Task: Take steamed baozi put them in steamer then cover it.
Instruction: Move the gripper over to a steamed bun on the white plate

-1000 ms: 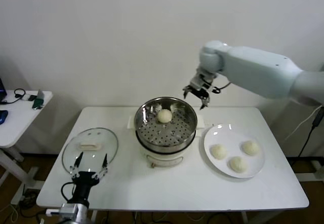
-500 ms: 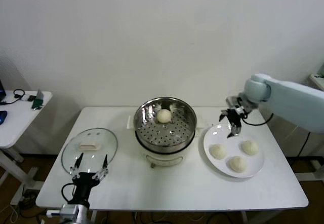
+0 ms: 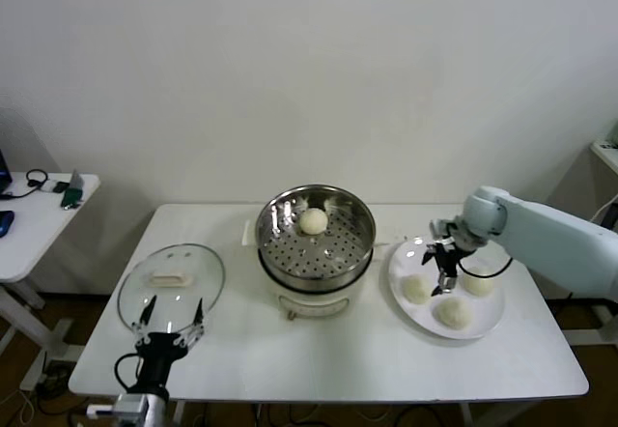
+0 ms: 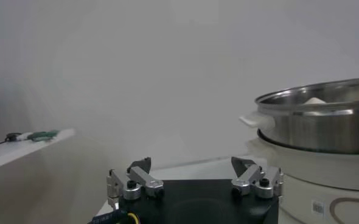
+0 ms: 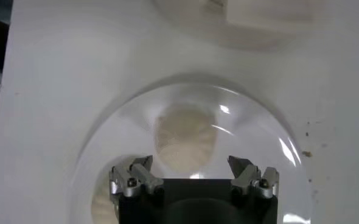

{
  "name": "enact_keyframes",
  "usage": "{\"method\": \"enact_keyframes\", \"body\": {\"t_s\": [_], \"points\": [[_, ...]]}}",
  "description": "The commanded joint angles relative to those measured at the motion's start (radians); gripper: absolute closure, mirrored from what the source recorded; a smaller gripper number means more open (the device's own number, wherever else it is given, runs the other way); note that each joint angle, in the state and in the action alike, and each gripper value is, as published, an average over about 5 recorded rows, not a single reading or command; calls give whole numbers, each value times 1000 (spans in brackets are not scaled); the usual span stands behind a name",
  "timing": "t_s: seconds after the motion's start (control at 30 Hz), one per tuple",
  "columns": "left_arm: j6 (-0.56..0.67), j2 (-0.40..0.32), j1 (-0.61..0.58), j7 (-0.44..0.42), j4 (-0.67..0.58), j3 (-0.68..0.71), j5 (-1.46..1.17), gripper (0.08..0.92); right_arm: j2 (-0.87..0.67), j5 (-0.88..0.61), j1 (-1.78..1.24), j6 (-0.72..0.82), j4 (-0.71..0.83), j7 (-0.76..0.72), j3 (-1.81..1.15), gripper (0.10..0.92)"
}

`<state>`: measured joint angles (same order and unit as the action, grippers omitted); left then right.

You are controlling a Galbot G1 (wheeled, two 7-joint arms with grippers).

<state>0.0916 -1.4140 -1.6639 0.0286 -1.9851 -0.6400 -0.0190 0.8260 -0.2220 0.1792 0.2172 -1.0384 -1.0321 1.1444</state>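
Right hand (image 3: 444,266) lowered, pointing down, fingers spread; left hand (image 3: 168,320) parked low, fingers spread.

Shiny metal steamer (image 3: 316,237) (perforated); glossy plate (image 3: 491,317).

The right hand (image 3: 443,270), open, swings away from behind the steamer (image 3: 315,237) and comes down over the baozi (image 3: 415,289) on the plate (image 3: 488,324).

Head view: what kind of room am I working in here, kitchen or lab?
Probably a lab or office test room, not a kitchen: a bare white wall, a plain white table holding only the steamer, its lid and a plate of baozi, and a side desk with cables and small devices.
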Motion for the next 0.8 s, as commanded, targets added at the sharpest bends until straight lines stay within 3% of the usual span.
{"method": "enact_keyframes", "body": {"t_s": [0.03, 0.27, 0.53, 0.8], "points": [[3, -1, -2, 0, 3, -3, 0, 177, 65, 17, -69, 18, 79, 6, -50, 203], [4, -5, 0, 0, 7, -2, 0, 177, 72, 16, -74, 14, 86, -6, -45, 216], [3, -4, 3, 0, 8, 0, 1, 177, 68, 7, -69, 3, 89, -14, -47, 325], [3, -4, 2, 0, 5, 1, 2, 177, 27, -99, 19, 11, 52, -5, -4, 365]]}}
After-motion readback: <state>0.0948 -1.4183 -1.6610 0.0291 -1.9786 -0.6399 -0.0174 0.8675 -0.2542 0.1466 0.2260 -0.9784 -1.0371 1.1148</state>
